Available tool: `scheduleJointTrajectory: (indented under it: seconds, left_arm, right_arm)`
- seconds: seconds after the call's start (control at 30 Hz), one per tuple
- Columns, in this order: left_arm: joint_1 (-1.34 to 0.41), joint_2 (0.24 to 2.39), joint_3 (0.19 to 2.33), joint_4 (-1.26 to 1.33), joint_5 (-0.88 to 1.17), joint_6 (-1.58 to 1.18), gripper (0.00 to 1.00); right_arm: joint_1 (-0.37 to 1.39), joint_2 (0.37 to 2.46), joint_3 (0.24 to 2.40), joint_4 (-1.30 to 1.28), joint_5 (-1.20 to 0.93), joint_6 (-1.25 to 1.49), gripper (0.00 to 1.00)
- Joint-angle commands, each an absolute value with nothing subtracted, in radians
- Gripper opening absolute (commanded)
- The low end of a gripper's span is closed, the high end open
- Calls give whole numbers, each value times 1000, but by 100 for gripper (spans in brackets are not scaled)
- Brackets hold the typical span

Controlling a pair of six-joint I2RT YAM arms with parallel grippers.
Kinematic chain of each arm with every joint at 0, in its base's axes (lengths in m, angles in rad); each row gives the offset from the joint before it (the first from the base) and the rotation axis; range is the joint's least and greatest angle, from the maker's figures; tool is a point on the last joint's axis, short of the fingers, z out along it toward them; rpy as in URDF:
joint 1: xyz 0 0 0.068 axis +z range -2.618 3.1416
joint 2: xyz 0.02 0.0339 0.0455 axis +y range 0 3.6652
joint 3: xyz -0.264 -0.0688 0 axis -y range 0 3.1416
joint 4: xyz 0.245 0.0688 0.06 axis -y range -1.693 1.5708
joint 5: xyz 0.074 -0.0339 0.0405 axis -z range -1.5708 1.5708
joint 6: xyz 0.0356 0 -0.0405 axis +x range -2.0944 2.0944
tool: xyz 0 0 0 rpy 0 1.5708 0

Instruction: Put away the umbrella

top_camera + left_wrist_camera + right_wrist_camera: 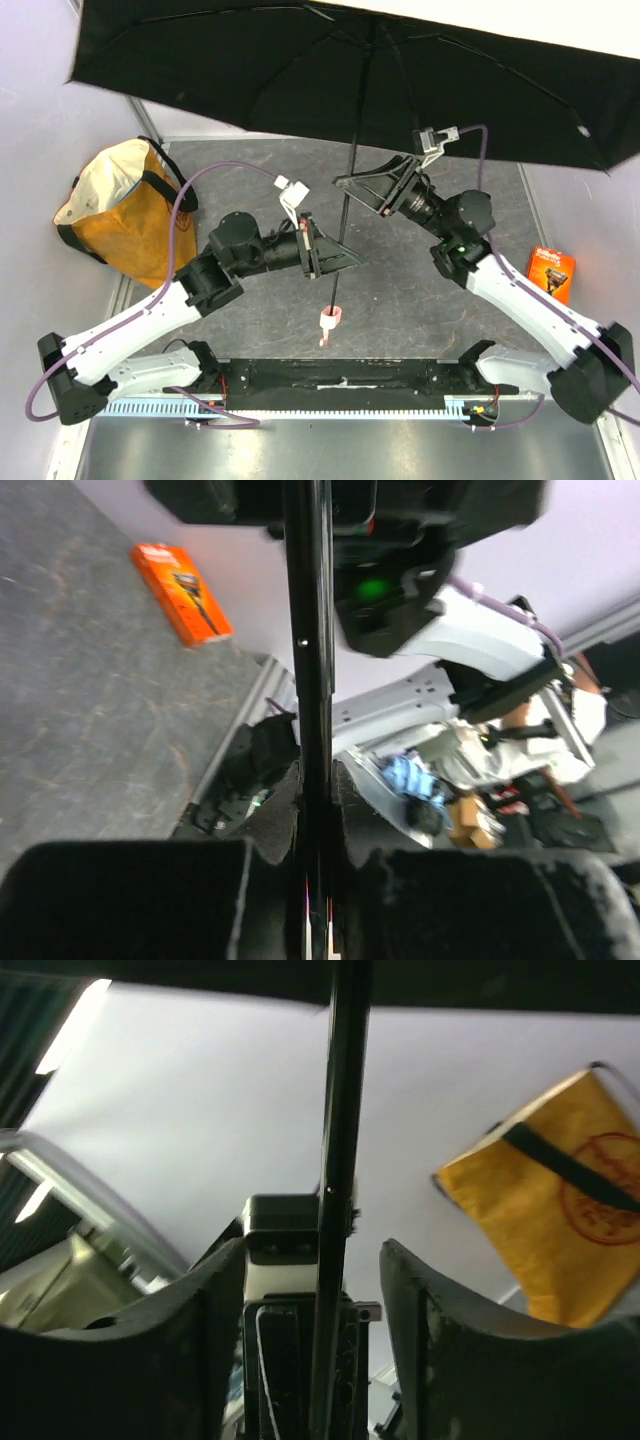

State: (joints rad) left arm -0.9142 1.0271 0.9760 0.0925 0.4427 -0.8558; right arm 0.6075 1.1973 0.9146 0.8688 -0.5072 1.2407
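Observation:
The umbrella (300, 70) stands open over the table, its canopy showing black and filling the top of the overhead view. Its thin dark shaft (345, 225) runs down to a pink handle end (331, 318) with a small strap. My left gripper (340, 258) is shut on the lower shaft; in the left wrist view the shaft (308, 630) is pinched between both pads (275, 825). My right gripper (352, 185) stands open higher up, around the shaft. In the right wrist view the shaft (340, 1110) passes between the spread fingers (420, 1300), touching neither.
An orange-and-cream tote bag (120, 205) stands at the table's left edge and shows in the right wrist view as well (550, 1230). An orange razor box (552, 272) lies at the right edge. The table top is a dark grey mat (400, 300).

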Motion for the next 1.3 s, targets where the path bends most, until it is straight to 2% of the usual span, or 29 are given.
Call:
scheduleJointTrajectory:
  seconds: [0.0,0.13,0.33,0.47,0.63,0.77,0.87,1.0,1.03,1.07,1.17,1.2,1.27]
  left_arm:
    - [-960,927,1017,57,139,-603,2]
    - [-1006,928,1028,34,54,-540,2]
    - [-1072,937,1052,-30,-83,-485,2]
    - [-1089,934,1057,-57,-117,-474,2]
    - [-1132,930,1065,-95,-207,-436,2]
    - [-1152,930,1055,-106,-249,-425,2]
    - [-1154,934,1057,-107,-230,-434,2]
    - [-1154,930,1084,-150,-203,-495,2]
    - [-1154,924,1089,-153,-183,-520,2]
    - [-1152,916,1091,-153,-166,-540,9]
    - [-1150,894,1091,-137,-120,-597,51]
    - [-1150,890,1094,-137,-115,-607,62]
    - [-1147,896,1114,-156,-118,-627,73]
  right_arm:
    - [652,1085,1075,229,-217,895,69]
    - [689,1129,1161,129,-149,871,72]
    - [768,1170,1206,120,-81,812,72]
    - [799,1189,1227,121,-57,779,67]
    - [816,1206,1246,114,-25,744,51]
    - [816,1206,1276,112,-17,718,46]
    - [818,1200,1269,136,-17,726,29]
    - [816,1190,1226,221,-64,773,0]
    - [816,1184,1214,236,-69,787,0]
    - [816,1178,1204,250,-71,807,0]
    - [816,1163,1206,238,-54,836,0]
    - [818,1157,1206,230,-48,845,0]
    - [816,1149,1209,221,-41,873,0]
